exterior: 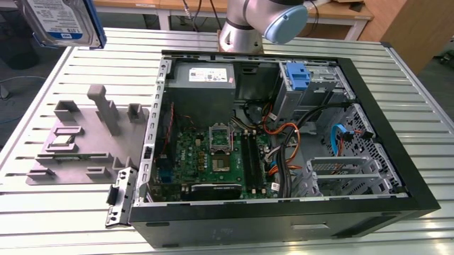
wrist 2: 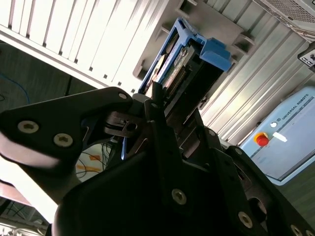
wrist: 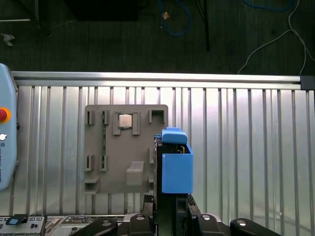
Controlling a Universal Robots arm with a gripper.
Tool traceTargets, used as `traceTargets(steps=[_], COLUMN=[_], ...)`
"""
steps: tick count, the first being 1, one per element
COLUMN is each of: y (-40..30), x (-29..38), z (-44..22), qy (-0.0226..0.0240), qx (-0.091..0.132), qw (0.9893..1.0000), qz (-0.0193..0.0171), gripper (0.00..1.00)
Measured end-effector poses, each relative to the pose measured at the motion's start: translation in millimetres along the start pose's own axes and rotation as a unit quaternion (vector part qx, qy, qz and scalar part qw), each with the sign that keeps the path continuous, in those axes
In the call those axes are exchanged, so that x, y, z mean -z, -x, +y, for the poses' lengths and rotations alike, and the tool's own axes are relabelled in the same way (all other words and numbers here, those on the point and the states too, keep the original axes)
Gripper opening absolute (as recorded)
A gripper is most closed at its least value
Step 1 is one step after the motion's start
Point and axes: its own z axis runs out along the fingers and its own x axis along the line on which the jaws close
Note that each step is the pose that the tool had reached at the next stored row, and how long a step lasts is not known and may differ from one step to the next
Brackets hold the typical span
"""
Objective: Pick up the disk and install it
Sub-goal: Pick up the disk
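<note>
disk (exterior: 60, 21): nearest the lens in the exterior view, hanging high at that view's upper left, label face out, a blue rail on its edge, well above the slatted table (exterior: 408, 79).
arm (exterior: 259, 21): rises behind the open computer case (exterior: 248, 228).
case: on its side, lid off; grey power supply (exterior: 204, 79) at the back, green board (exterior: 216, 159) in the middle, a bare blue bracket (exterior: 299, 77) in a bay toward the exterior view's right.
fixture (exterior: 85, 143): grey holder plate on the table, at the exterior view's left of the case, a small square chip (exterior: 62, 141) seated in it.
gripper (wrist 2: 162, 96): in the second wrist view its dark fingers (wrist 2: 160, 123) press on the disk's two flat sides, pinching it edge-on; a pendant (wrist 2: 290, 132) lies beyond.
first wrist view: the disk juts from the gripper, in the air above the fixture's edge.
step, as i judge it: pick-up done, carry in hand; install not begun, since the disk is well apart from the case.
next move calls for, as a guess: rails squared to a free bay, and a path clear of the cables (exterior: 287, 143).
count: one disk, one arm, one gripper, one case, one fixture, one chip, one bare bracket, one pendant.
</note>
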Motion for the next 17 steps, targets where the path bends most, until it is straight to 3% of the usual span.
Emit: traceTargets(steps=[17], y=[0.2], x=[0.9], z=[-20.1], qy=[0.0], qx=[0.0], qw=[1.0], qz=[0.0], gripper=[0.35])
